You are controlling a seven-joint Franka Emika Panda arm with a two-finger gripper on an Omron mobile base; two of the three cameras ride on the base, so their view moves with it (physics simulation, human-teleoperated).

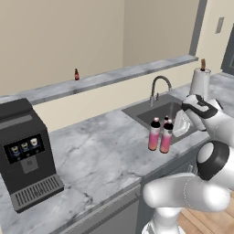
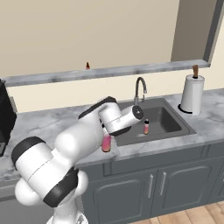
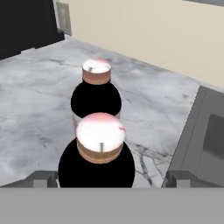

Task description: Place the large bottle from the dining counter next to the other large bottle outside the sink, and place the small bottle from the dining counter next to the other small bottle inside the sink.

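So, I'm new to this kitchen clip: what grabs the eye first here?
Two tall pink bottles with dark tops, one beside the other, stand on the marble counter by the sink. The open tool straddles the nearer one. A small brown bottle waits alone on the far dining counter.

Black coffee machine (image 1: pixel 25 153) on the marble counter (image 1: pixel 100 151); paper towel roll (image 2: pixel 192 93) beside the basin
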